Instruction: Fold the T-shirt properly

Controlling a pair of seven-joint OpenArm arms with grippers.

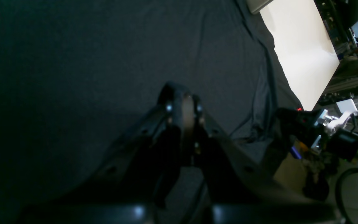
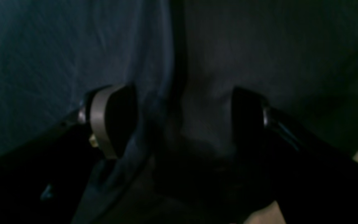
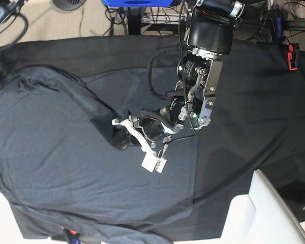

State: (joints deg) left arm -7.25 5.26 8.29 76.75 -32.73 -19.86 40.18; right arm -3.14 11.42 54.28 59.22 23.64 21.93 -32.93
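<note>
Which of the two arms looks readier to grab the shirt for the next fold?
Likely right: the right gripper has its jaws open astride a ridge of the T-shirt. The left gripper is shut on a fold of the cloth.

T-shirt (image 3: pixel 66 168) spread over the table covering (image 3: pixel 264 101), left hand (image 3: pixel 123 142) holding up a fold of it (near mid-table)

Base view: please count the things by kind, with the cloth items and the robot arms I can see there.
T-shirt: 1
Black table covering: 1
Robot arms: 2
White boards: 1
Total: 5
</note>
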